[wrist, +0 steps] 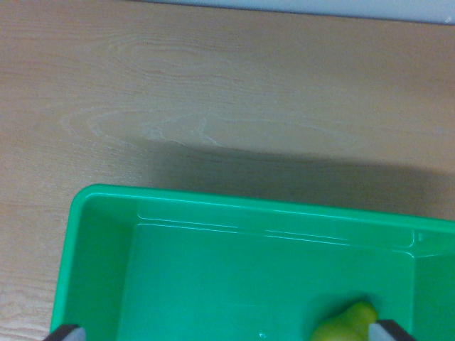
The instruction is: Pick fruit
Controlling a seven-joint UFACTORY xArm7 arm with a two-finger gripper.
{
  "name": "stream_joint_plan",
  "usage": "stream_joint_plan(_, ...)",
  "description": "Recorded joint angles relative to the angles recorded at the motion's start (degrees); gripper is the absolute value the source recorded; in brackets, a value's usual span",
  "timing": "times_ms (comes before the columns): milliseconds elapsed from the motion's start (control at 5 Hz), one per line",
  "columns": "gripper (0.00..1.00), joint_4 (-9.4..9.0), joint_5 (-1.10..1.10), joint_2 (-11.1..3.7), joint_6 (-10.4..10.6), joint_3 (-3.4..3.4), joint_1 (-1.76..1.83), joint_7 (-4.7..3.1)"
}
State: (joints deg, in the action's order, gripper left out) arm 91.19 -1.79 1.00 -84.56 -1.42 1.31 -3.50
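The gripper (227, 332), fingers spread wide and holding nothing, hangs over the green bin (106, 213) on the wooden table (213, 85), apparently approaching; the yellow-green pear-like fruit (347, 324) lies near-right by the right fingertip, so the next move must shift right.

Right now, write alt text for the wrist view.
A green plastic bin sits on a wooden table, with a yellow-green fruit at the bottom edge, towards the wrist view's right. Two dark gripper fingertips poke in at the bottom.
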Motion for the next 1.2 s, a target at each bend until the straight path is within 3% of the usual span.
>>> stream_joint_plan(800,0.0,-1.71,0.01,-0.75,1.81,0.25,-0.38,0.86)
stream_joint_plan(1000,0.0,-3.0,0.02,-1.32,3.17,0.44,-0.66,1.51)
stream_joint_plan(1200,0.0,-3.0,0.02,-1.32,3.17,0.44,-0.66,1.51)
